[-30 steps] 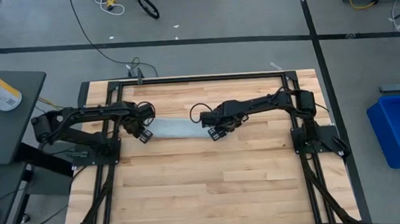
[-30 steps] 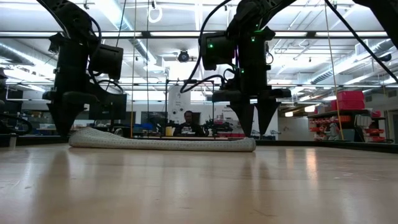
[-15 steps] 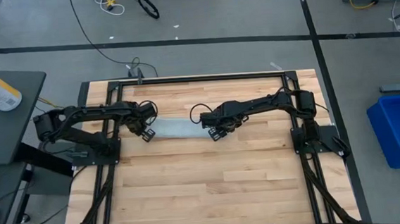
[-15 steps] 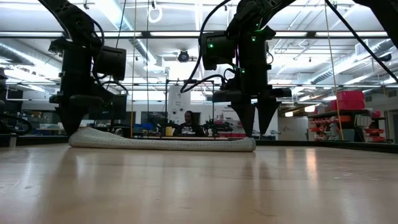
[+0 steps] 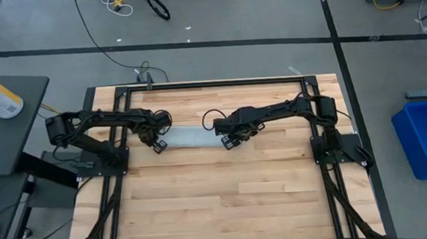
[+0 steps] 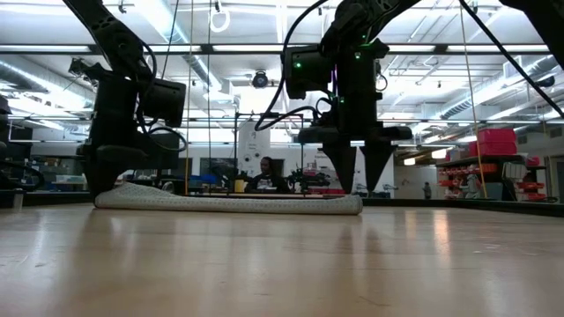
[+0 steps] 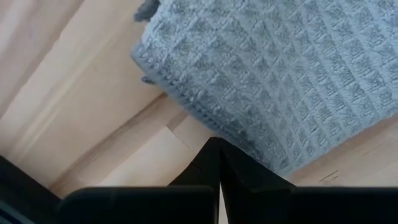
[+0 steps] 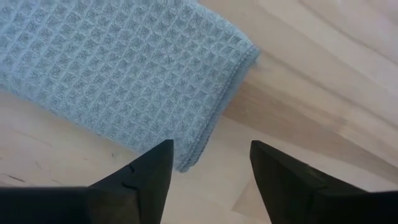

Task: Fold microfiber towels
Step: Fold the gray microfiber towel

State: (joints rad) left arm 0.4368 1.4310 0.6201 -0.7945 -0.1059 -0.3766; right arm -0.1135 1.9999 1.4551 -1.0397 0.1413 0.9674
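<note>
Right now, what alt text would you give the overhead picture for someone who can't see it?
A folded grey-blue towel lies on a wooden table between two dark robot arms. The left hand is shut at one end; the right hand is open over the other.

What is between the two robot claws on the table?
The folded towel stretches from the left gripper to the right gripper, seen from above.

Left gripper (image 7: 217, 144) fingers pressed together, tips right at the stitched edge of the grey-blue waffle-weave towel (image 7: 280, 74) on the wooden table (image 7: 74, 106).
</note>
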